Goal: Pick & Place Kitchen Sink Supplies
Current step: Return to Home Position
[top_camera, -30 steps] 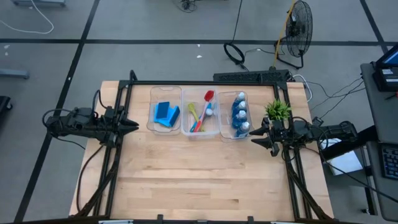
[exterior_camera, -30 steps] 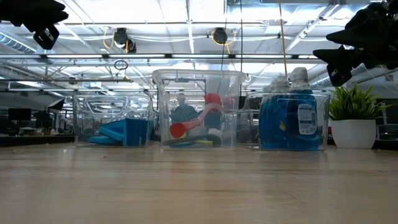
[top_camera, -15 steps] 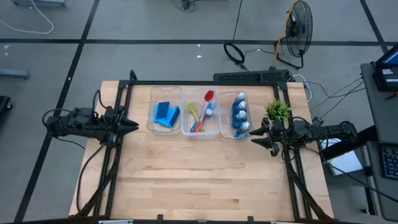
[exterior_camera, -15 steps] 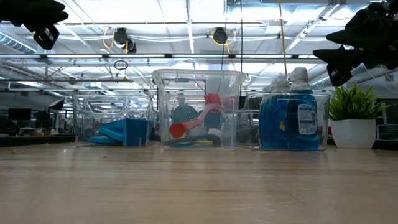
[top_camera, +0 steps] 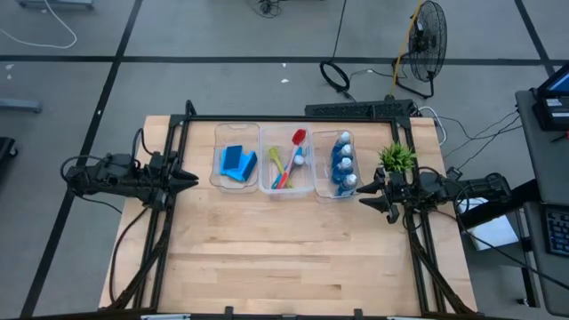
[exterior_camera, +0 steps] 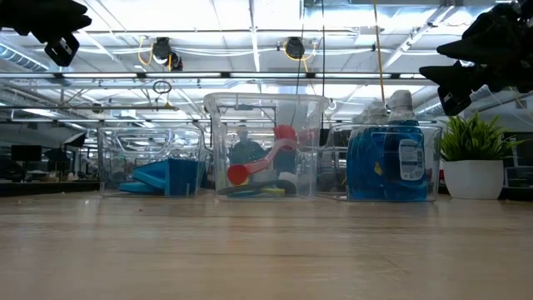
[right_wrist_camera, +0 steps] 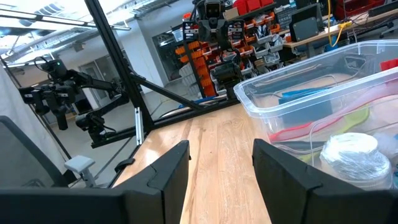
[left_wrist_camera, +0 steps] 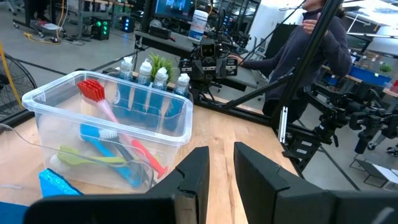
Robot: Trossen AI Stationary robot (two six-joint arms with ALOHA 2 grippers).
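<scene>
Brushes (top_camera: 286, 164) in bin (top_camera: 288, 194) on wooden table (top_camera: 284, 258); probably workshop (exterior_camera: 266, 58).

Grey floor (top_camera: 178, 89) with dark tape lines (top_camera: 222, 60) all round the wooden counter (top_camera: 284, 258), black fan (top_camera: 429, 44) parked at about 1 o'clock, loose cables (top_camera: 336, 76) near it, strip lights (exterior_camera: 250, 37) overhead.
</scene>
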